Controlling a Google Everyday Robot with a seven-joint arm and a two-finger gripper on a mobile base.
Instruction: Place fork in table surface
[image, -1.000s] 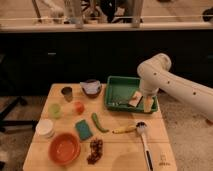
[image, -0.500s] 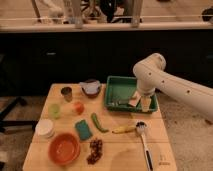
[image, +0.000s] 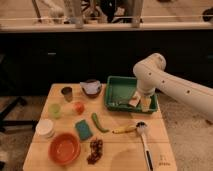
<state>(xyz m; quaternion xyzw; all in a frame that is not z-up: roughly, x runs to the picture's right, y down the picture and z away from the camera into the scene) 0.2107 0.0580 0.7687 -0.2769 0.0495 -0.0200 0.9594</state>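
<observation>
The fork (image: 121, 104) is a small slender grey utensil lying on the floor of the green tray (image: 116, 83), near its front wall. A tan block (image: 134, 100) lies just right of it in the tray. My gripper (image: 144, 102) hangs from the white arm (image: 170, 85) that reaches in from the right. It is high above the tray's right end, beside the tan block and a little right of the fork. The pale wood table surface (image: 120, 147) lies under and in front of the tray.
On the table are a long white-handled brush (image: 145, 143), a yellow banana-like piece (image: 125, 129), a green pepper (image: 99, 123), a teal sponge (image: 83, 129), a red bowl (image: 64, 148), grapes (image: 94, 150), a white container (image: 45, 128), cups (image: 67, 93) and a grey bowl (image: 91, 88).
The arm and the gripper have stayed in nearly the same place over the tray's right end. Nothing on the table has moved.
</observation>
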